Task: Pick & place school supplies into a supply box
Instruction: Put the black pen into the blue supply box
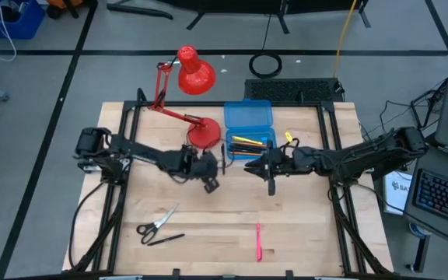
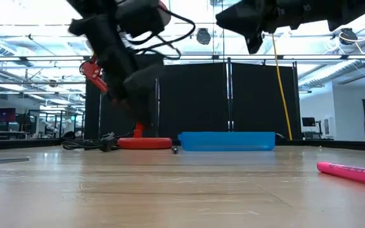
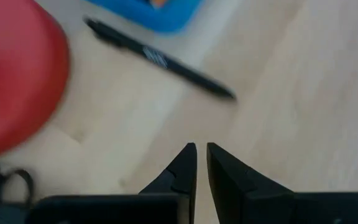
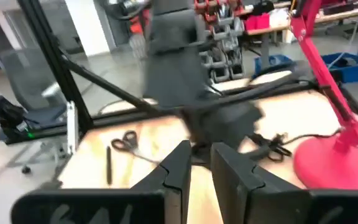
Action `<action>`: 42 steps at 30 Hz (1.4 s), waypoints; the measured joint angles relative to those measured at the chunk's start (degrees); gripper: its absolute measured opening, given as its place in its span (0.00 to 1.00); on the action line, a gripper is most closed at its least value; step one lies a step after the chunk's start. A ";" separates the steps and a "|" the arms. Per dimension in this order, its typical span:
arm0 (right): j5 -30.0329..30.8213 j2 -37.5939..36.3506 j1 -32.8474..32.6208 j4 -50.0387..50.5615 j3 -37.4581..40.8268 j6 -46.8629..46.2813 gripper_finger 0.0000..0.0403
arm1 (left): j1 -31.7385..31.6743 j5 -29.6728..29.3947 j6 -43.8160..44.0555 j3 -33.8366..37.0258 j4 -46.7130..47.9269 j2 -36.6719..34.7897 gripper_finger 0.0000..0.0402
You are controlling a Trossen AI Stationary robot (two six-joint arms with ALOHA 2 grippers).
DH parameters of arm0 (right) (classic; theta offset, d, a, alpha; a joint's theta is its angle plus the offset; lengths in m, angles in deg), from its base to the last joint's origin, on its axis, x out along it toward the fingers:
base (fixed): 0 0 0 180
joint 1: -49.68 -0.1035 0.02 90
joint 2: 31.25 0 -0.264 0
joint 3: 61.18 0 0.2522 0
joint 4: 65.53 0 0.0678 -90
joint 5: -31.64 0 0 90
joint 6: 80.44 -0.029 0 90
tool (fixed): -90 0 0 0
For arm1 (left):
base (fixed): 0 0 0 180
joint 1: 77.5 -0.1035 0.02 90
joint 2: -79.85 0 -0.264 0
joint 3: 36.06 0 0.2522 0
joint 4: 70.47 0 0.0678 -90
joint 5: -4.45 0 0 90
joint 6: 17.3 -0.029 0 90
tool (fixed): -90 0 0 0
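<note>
— Where is the left pincer (image 1: pixel 216 166), and how do its fingers stand?

— It hangs over the middle of the table. In its wrist view the two dark fingers (image 3: pixel 182 168) stand a slit apart with nothing between them, only bare wood underneath.

— What lies nearest to it?

— A thin black pen (image 3: pixel 160 61) lies flat on the table just ahead of its tips. Beyond the pen, touching or nearly so, is a corner of the blue supply box (image 3: pixel 166 22). To one side of the tips sits the round base of the red desk lamp (image 3: pixel 17 81).

— And the right pincer (image 1: pixel 249 165)?

— It faces the left one from close by, just in front of the box (image 1: pixel 247 117). Its fingers (image 4: pixel 176 165) are also a little apart and hold nothing.

— Is the box open?

— Yes, the lid is folded back on the far side from both pincers. In the tray lie a few pens and an orange pencil (image 1: pixel 249 141).

— What lies outside the box?

— The scissors (image 1: pixel 158 222) and a second black pen (image 1: pixel 166 239) lie well apart from the left pincer, toward the near table edge. The pink pen (image 1: pixel 258 241) lies well apart from the right pincer, also near that edge. There is also something small and yellow (image 1: pixel 289 138) just beside the box, by the right pincer's wrist; I cannot tell what it is.
</note>
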 joint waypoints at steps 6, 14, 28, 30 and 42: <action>-0.20 4.24 -0.90 -4.20 -0.38 0.82 0.12 | 7.78 -6.48 -0.04 10.69 -18.09 -5.50 0.10; 0.13 17.58 0.99 5.68 -10.79 -8.70 0.02 | 17.86 -7.57 -13.69 27.25 -45.17 -16.93 0.10; 0.37 36.27 5.73 42.88 -40.78 -18.81 0.00 | 26.31 -7.09 -19.44 43.47 -64.26 -29.79 0.10; -0.01 37.85 6.65 41.75 -43.26 -20.05 0.00 | 28.09 -6.45 -23.22 44.78 -66.15 -31.05 0.10; -3.24 41.10 12.06 45.38 -47.15 -24.87 0.00 | 33.76 1.44 -36.49 49.65 -83.41 -32.13 0.10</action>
